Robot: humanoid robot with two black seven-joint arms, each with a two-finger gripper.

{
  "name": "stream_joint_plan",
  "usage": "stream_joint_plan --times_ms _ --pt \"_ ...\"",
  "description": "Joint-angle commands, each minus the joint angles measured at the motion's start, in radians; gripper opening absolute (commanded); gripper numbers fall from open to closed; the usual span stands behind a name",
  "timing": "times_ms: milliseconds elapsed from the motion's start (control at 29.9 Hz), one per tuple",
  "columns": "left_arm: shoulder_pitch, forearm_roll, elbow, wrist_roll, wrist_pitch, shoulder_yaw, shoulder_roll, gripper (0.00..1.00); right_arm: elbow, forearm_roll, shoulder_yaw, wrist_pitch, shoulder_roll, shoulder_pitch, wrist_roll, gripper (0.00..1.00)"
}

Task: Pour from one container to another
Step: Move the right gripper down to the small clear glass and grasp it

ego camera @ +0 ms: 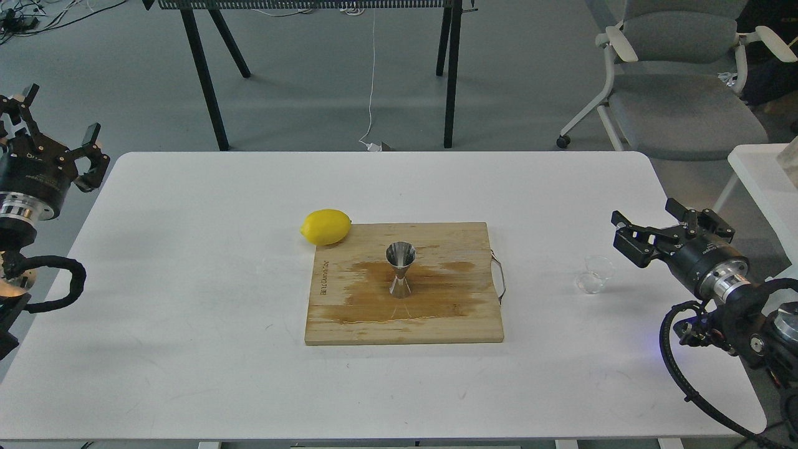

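The small clear cup stands on the white table at the right, right of the board. A steel hourglass jigger stands upright in the middle of the wooden cutting board, on a wet stain. My right gripper hovers well above the table, right of the cup, open, fingers spread and pointing left, holding nothing. Off the table's left edge my left gripper is raised, open and empty, far from both containers.
A yellow lemon lies at the board's back left corner. The board has a metal handle on its right side. A grey office chair and black table legs stand behind the table. A second white surface sits at far right.
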Motion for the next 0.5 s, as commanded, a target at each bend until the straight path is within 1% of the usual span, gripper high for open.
stream_joint_plan --times_ms 0,167,334,468 --pt "0.012 0.000 0.012 0.000 0.000 0.000 -0.014 0.90 -0.004 -0.010 -0.010 0.006 0.002 -0.030 -0.006 0.99" --pt "0.013 0.000 0.023 0.000 0.000 0.000 -0.030 0.91 -0.018 -0.019 -0.041 0.002 0.014 -0.037 -0.003 0.99" --pt "0.015 0.002 0.024 0.000 0.000 0.000 -0.034 0.91 -0.090 -0.021 -0.042 0.005 0.059 -0.040 -0.003 0.99" --pt "0.013 0.002 0.024 0.000 0.000 0.000 -0.034 0.91 -0.119 -0.021 -0.044 0.006 0.067 -0.040 -0.006 0.99"
